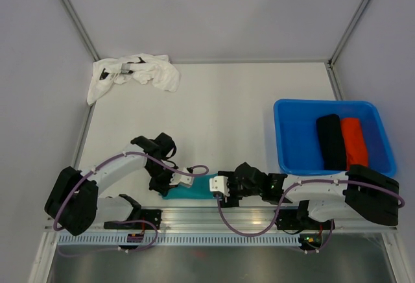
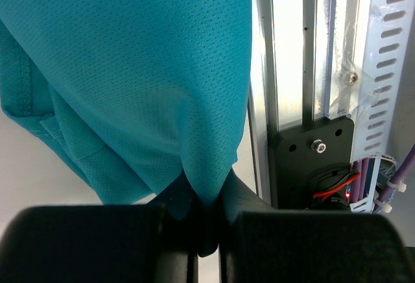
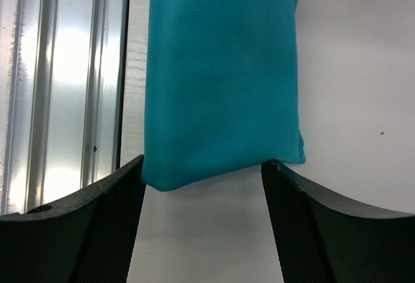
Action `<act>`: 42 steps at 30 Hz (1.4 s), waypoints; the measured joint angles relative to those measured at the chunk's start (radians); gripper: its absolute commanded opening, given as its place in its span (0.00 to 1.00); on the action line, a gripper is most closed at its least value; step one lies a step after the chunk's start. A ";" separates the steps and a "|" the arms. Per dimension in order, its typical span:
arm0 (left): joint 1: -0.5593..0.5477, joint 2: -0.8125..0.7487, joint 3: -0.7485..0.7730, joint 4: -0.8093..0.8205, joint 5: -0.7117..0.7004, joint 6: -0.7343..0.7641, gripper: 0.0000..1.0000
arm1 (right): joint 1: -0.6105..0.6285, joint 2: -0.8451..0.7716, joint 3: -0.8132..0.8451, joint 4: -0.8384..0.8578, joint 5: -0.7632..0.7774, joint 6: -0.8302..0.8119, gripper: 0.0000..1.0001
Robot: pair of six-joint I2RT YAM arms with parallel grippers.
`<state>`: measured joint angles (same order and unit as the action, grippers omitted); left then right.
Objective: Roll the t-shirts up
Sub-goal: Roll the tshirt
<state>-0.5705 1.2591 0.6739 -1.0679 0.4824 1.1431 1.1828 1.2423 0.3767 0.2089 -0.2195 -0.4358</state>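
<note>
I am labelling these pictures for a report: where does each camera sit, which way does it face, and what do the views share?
Top external: fixed above and behind the arms, looking down at the table; both arms show.
Left wrist: on the left arm, looking along the left gripper, shut on the teal t-shirt.
Right wrist: on the right arm, looking past the open right gripper at its end.
Shared: all views show the teal t-shirt.

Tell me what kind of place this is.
Probably a robotics lab test cell, not a home: bare grey panel walls, a white table edged with an aluminium rail, and rolled t-shirts in a blue tub.
</note>
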 measured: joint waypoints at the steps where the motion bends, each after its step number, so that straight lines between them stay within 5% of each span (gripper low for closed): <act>1: 0.000 0.002 0.000 -0.001 0.000 0.002 0.04 | 0.005 0.000 0.000 0.012 0.016 -0.005 0.77; 14: 0.000 0.019 0.005 -0.001 -0.001 0.005 0.04 | 0.106 -0.131 -0.008 -0.037 0.165 -0.107 0.79; 24: 0.000 0.019 0.008 -0.001 -0.002 0.006 0.05 | 0.155 0.063 -0.008 0.097 0.201 -0.109 0.76; 30: 0.000 0.020 0.008 -0.004 -0.006 0.012 0.06 | 0.134 0.116 -0.009 0.166 0.224 -0.042 0.31; 36: 0.017 0.046 0.033 -0.025 -0.006 0.035 0.06 | 0.072 0.091 -0.010 0.167 0.148 0.051 0.00; 42: 0.047 0.109 0.105 -0.076 0.001 0.089 0.11 | -0.134 0.084 0.013 0.120 -0.106 0.215 0.00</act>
<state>-0.5236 1.3685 0.7792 -1.1435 0.4835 1.2320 1.0489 1.3262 0.3897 0.3290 -0.3260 -0.2207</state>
